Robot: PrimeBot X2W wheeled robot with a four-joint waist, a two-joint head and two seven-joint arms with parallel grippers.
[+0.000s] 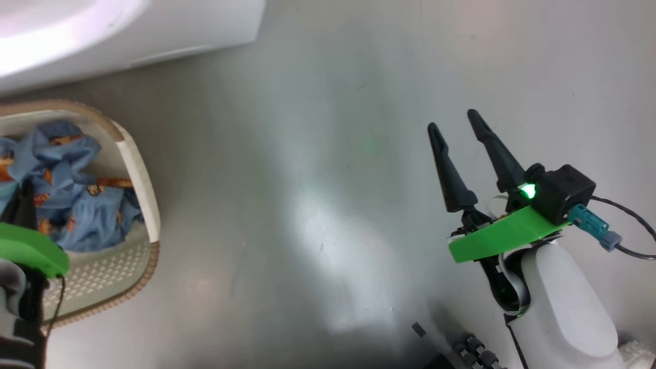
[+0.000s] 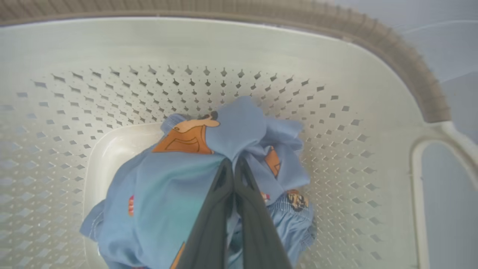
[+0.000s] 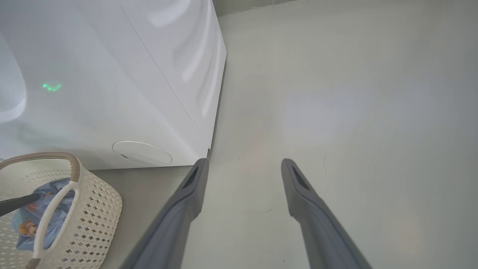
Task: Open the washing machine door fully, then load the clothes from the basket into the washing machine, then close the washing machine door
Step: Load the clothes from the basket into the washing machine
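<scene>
The cream basket [image 1: 138,174] stands on the floor at the left, with the light blue printed clothes [image 1: 77,205] bunched inside. In the left wrist view my left gripper [image 2: 234,162] reaches down into the basket [image 2: 336,74] and is shut, pinching a fold at the top of the clothes [image 2: 175,179]. My right gripper [image 1: 453,120] hangs open over bare floor at the right, nothing between its fingers [image 3: 244,162]. The white washing machine [image 1: 128,31] lies beyond the basket. Its door is out of view.
The washing machine's front corner [image 3: 112,74] with its round white flap [image 3: 142,153] stands just behind the basket [image 3: 93,209]. Glossy grey floor [image 1: 318,179] stretches between the basket and my right arm. A cable [image 1: 625,215] trails from the right wrist.
</scene>
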